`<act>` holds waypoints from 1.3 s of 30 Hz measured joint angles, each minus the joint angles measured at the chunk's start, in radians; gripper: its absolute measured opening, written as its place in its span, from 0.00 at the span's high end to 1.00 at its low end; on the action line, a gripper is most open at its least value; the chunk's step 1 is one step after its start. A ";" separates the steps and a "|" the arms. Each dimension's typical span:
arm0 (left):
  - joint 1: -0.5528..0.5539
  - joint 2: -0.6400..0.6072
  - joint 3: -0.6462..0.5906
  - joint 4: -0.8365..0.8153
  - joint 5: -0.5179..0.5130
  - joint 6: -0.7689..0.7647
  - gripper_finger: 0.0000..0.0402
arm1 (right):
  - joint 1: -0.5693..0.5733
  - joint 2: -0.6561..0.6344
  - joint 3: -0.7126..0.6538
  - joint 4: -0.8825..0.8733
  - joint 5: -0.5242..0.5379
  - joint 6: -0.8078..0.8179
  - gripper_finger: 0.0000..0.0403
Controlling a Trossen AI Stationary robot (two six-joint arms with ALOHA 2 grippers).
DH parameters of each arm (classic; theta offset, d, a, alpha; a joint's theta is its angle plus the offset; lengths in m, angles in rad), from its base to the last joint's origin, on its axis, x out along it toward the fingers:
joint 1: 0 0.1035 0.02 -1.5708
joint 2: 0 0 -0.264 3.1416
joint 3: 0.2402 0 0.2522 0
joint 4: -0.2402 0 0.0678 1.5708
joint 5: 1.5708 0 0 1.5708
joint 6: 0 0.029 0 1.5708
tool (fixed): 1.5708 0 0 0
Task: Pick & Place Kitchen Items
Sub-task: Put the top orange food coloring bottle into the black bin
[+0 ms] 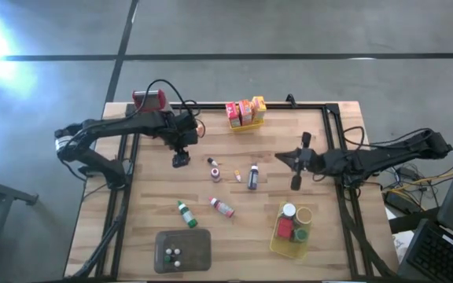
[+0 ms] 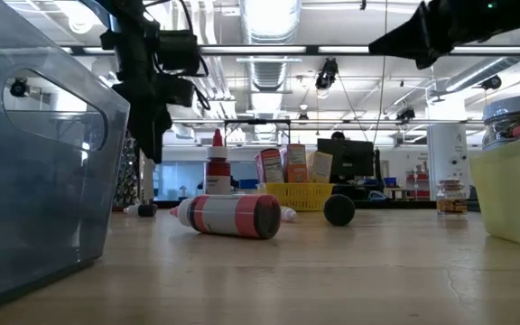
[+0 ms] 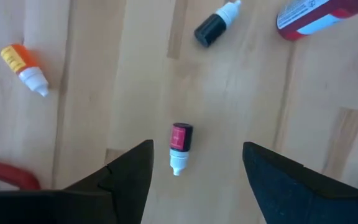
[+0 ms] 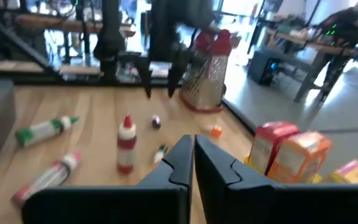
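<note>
Several small bottles lie loose on the wooden table (image 1: 140, 228): a tiny magenta-labelled one (image 3: 179, 144), a black-capped one (image 3: 215, 25), an orange one (image 3: 25, 67), a red-labelled one (image 1: 222, 207), a green one (image 1: 185, 213) and a dark one (image 1: 253, 176). My left gripper (image 1: 181, 159) hangs open above the table, fingers pointing down. In its wrist view its fingers frame the magenta bottle without touching it. My right gripper (image 4: 193, 155) is shut and empty, held level in the air over the table's right half (image 1: 283, 156).
A yellow basket (image 1: 244, 124) with small boxes stands at the far edge. Another yellow basket (image 1: 276, 240) with jars and a red block stands near right. A grey tray (image 1: 199, 245) holding small bottles sits at the near edge. A metal grater (image 1: 149, 100) stands far left.
</note>
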State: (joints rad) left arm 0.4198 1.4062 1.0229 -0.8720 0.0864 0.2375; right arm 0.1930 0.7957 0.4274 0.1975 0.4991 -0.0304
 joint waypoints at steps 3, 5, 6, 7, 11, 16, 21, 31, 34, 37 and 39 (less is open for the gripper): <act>0.000 0.021 0.000 -0.009 -0.012 0.030 0.40 | -0.043 0.021 0.023 0.027 -0.001 -0.002 0.93; 0.001 0.036 0.002 -0.025 -0.067 0.053 0.42 | -0.069 0.034 0.042 0.030 -0.002 -0.002 0.90; 0.006 0.044 0.011 -0.028 -0.112 0.053 0.42 | -0.083 0.041 0.052 0.030 -0.005 -0.003 0.88; 0.015 0.054 0.024 -0.026 -0.152 0.047 0.43 | -0.098 0.050 0.061 0.031 -0.011 -0.004 0.86; 0.078 0.107 0.090 0.016 -0.144 -0.010 0.46 | -0.170 0.094 0.095 0.034 -0.012 0.015 0.79; 0.168 0.208 0.168 0.054 -0.032 -0.060 0.47 | -0.260 0.164 0.109 0.079 -0.132 0.056 0.71; 0.229 0.325 0.213 0.059 -0.031 -0.143 0.47 | -0.294 0.225 0.107 0.118 -0.192 0.051 0.65; 0.245 0.439 0.279 0.112 -0.054 -0.205 0.47 | -0.312 0.214 0.107 0.131 -0.193 0.016 0.60; 0.246 0.445 0.284 0.112 -0.096 -0.206 0.47 | -0.312 0.212 0.106 0.131 -0.193 0.008 0.61; 0.247 0.445 0.284 0.110 -0.180 -0.212 0.47 | -0.314 0.215 0.105 0.129 -0.193 0.003 0.64; 0.249 0.445 0.283 0.112 -0.207 -0.212 0.47 | -0.316 0.215 0.104 0.130 -0.193 0.002 0.66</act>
State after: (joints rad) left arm 0.6683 1.8507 1.3064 -0.7602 -0.1201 0.0251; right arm -0.1227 1.0111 0.5316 0.3273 0.3058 -0.0284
